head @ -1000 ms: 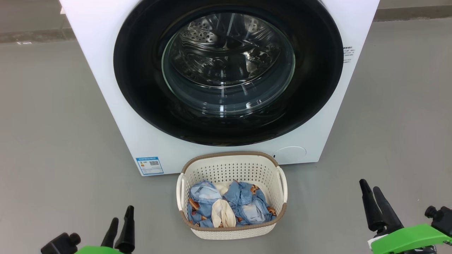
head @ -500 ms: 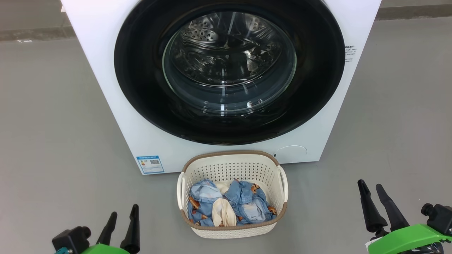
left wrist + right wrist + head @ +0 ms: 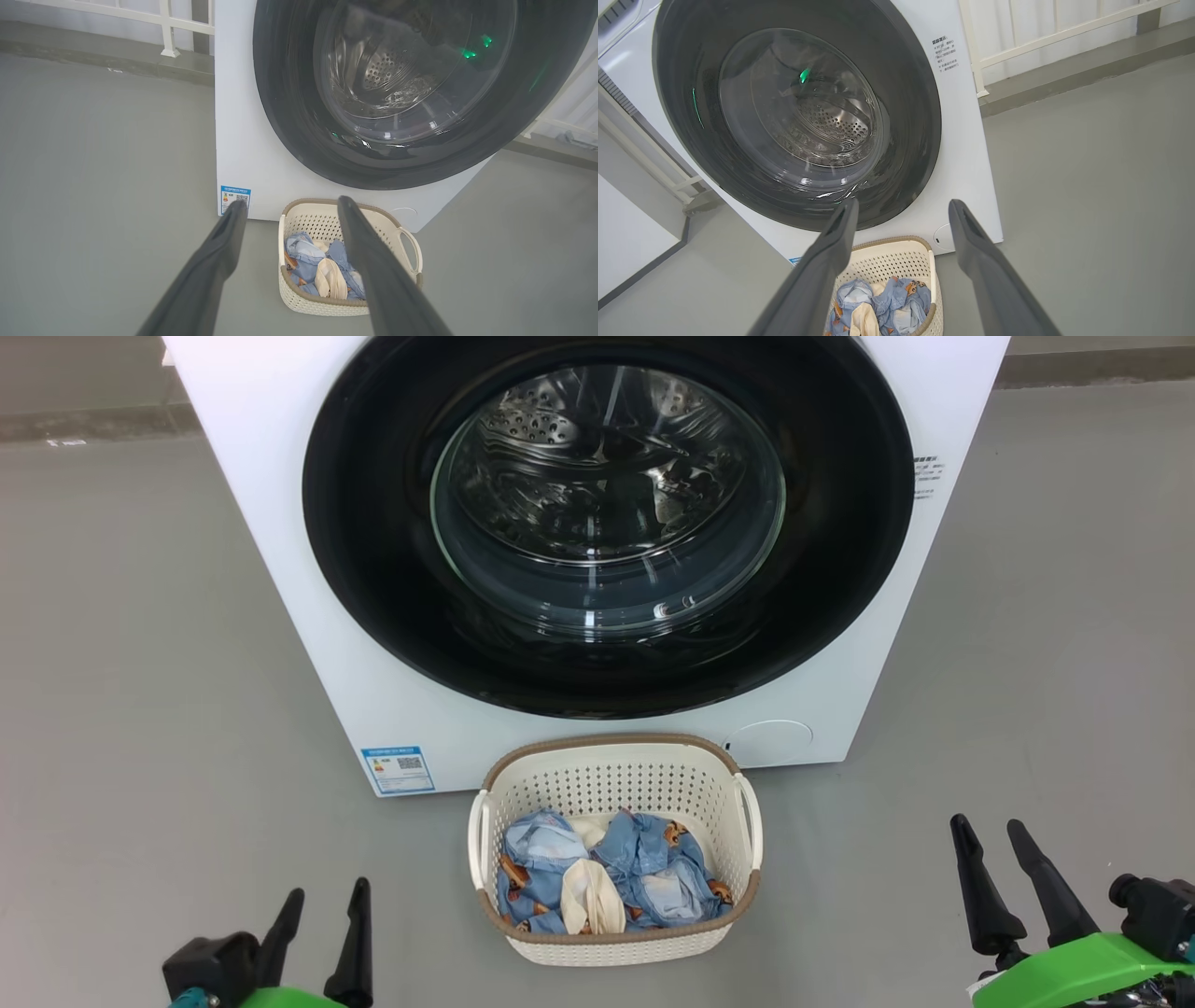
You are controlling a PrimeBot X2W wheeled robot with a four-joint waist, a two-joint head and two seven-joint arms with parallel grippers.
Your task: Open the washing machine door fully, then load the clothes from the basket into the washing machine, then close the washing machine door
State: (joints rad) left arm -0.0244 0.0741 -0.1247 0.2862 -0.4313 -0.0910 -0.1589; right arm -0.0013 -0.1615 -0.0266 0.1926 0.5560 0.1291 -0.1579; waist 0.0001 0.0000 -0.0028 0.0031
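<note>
Washing machine door [image 3: 607, 513] closed: we're at opening, need its rim hooked; left gripper [image 3: 327, 889], right gripper [image 3: 987, 823] spread, empty.

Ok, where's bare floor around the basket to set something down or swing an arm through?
Bare floor lies left of the basket, bordered by the washing machine and left gripper, and right of it, up to the right gripper. Crowded: the strip between basket and machine front.

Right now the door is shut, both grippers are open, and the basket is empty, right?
No, the basket is not empty: the head view shows the clothes lying in it. The door is shut, and the left gripper and right gripper are open.
</note>
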